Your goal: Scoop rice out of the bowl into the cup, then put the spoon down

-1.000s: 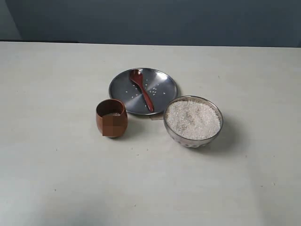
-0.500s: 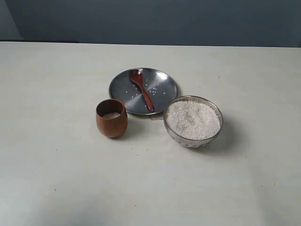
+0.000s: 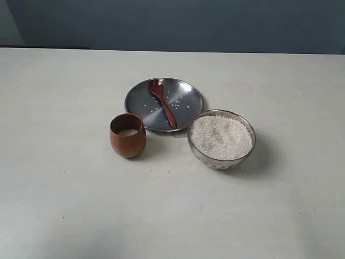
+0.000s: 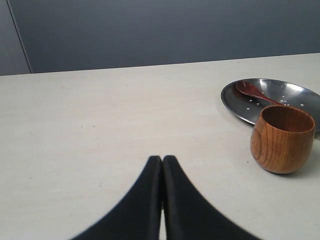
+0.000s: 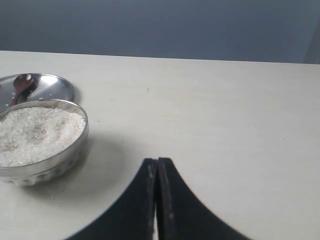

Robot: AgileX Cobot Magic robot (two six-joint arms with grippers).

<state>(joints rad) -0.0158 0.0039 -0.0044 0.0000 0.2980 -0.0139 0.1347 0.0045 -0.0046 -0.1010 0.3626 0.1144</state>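
Observation:
The metal bowl [image 3: 221, 161] holds a heap of white rice [image 3: 221, 136] right of centre on the table. The wooden cup [image 3: 128, 135] stands to its left with a little rice inside. Behind them the dark wooden spoon [image 3: 162, 102] lies on the steel plate [image 3: 188, 108], head at the far end. Neither arm shows in the exterior view. My left gripper [image 4: 162, 159] is shut and empty, well short of the cup [image 4: 282, 139] and spoon [image 4: 254, 91]. Shut and empty too, my right gripper [image 5: 157, 161] hangs off to the side of the bowl [image 5: 45, 164].
A few loose rice grains lie scattered on the plate [image 4: 300, 91]. The pale table [image 3: 64, 189] stretches wide around the three items, with a dark blue wall [image 3: 172, 21] behind its far edge.

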